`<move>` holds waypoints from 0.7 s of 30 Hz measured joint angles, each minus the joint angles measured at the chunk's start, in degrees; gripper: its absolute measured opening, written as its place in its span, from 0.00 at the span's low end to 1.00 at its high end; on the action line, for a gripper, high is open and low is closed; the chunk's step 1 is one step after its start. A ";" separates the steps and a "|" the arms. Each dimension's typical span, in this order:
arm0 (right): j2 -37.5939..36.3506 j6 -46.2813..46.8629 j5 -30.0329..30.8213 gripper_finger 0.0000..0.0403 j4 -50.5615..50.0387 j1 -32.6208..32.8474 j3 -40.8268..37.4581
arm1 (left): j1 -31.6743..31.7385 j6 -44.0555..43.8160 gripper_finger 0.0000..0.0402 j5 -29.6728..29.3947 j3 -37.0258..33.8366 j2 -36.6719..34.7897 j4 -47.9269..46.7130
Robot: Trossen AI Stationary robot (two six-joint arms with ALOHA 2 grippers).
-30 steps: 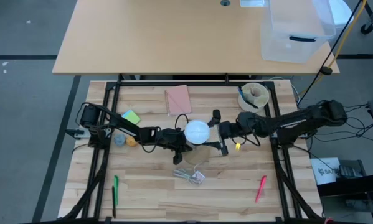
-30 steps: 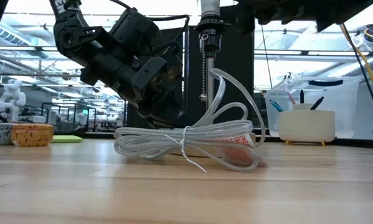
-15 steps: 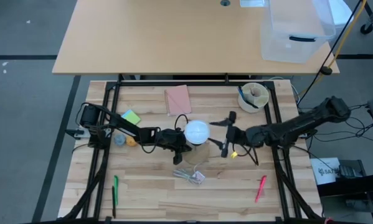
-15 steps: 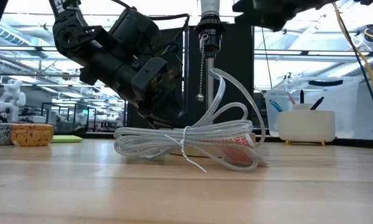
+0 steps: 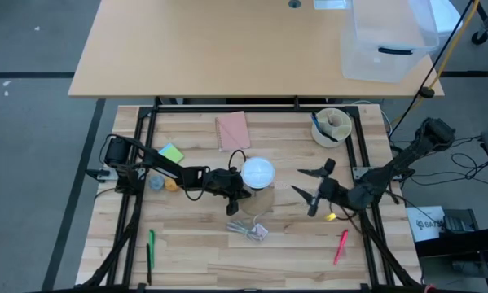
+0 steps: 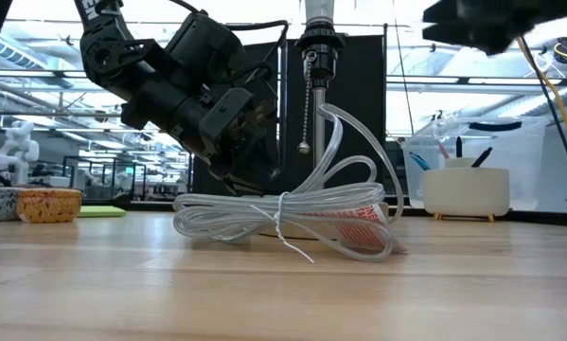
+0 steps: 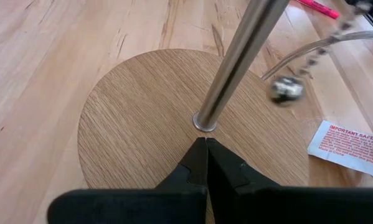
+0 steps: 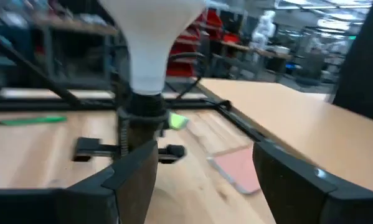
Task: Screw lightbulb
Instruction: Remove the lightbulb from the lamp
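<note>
Lightbulb [image 5: 257, 172]: white frosted dome narrowing to a neck, seated upright in the black socket [image 8: 141, 104] at the top of the lamp's metal post [image 7: 236, 59]. It stands well clear of the right fingers and directly above the left ones. The screw base cannot be seen; it appears sunk in the socket, so the bulb looks screwed in or close to it.

Left gripper [image 7: 206, 163]: fingers pressed together, tips down on the round wooden base [image 7: 142, 118], just beside the foot of the post. Nothing lies between them. Judged purpose: to pin the lamp so it does not turn or tip while the bulb is twisted.

Right gripper [image 5: 315, 187]: fingers spread, nothing between them, held above the desk [image 5: 195, 244] and apart from the lamp, pointing toward it. In its wrist view the bulb and socket show between and beyond the fingers [image 8: 133, 177]. Judged state: released from the bulb, either between turns or finished.

Pull chain [image 6: 307, 104]: hangs from the socket, ball end free beside the post.

Clear cord [image 6: 283, 213]: coiled and tied, lying on the desk against the lamp base on the side away from the left fingers, with a printed safety tag [image 7: 348, 149].

Other items: pink marker [image 5: 340, 246], green marker [image 5: 151, 248], cream cup [image 5: 331, 126], pink pad [image 5: 232, 129], all well away from both sets of fingers.
</note>
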 joint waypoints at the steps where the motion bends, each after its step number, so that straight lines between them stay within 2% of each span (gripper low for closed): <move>1: -0.50 -0.55 -0.22 0.63 4.10 0.80 -2.21 | 0.00 0.00 0.00 -0.01 0.00 0.00 0.00; 4: -0.41 -1.14 -1.42 0.63 16.84 1.71 -7.52 | 0.00 0.00 0.00 -0.05 0.00 0.00 0.01; 8: 2.96 0.08 -5.88 0.63 21.93 0.07 -8.53 | 0.06 -0.02 0.00 -0.31 0.00 0.00 0.06; 13: 9.96 -2.89 -9.81 0.63 21.99 -3.52 -2.43 | 0.47 -0.33 0.00 -0.18 0.00 0.00 0.37; 21: 19.51 -3.17 -9.49 0.63 24.13 -6.90 6.92 | 0.70 -0.37 0.00 0.04 0.00 0.02 0.60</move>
